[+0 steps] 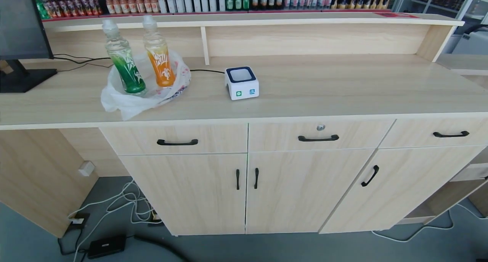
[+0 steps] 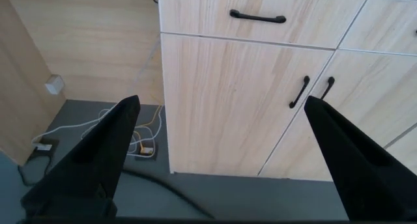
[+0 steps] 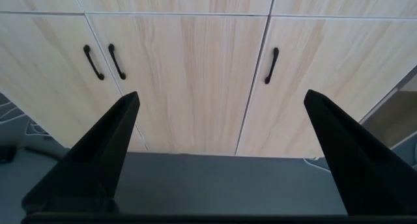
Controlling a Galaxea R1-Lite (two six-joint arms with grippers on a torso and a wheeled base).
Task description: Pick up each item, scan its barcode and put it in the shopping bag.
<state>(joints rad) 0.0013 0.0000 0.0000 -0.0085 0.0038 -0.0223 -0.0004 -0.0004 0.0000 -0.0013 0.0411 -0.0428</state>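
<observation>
The long wooden counter (image 1: 343,90) is carrying everything that matters, and its front edge is posing the first hazard. Both arms are hanging low in front of the cabinet doors (image 1: 190,189), so any lift toward the worktop is risking a knock against that edge or a drawer handle (image 1: 177,142). The white shopping bag (image 1: 114,102) is lying crumpled and wide open at the counter's left end, near the front edge. It is giving almost no support to what is standing in it, and a tug on the loose plastic could be dragging the whole bundle off. The green bottle (image 1: 126,63) and the orange bottle (image 1: 160,60) are standing close together inside the bag, tall and narrow, so a nudge to either is likely to tip it into the other or out onto the counter. The scanner (image 1: 241,82) is sitting just to the right of the bag with its cable running back behind it, where a sweeping arm could be snagging it. The left gripper (image 2: 221,103) and the right gripper (image 3: 221,97) are both spread wide, holding nothing.
</observation>
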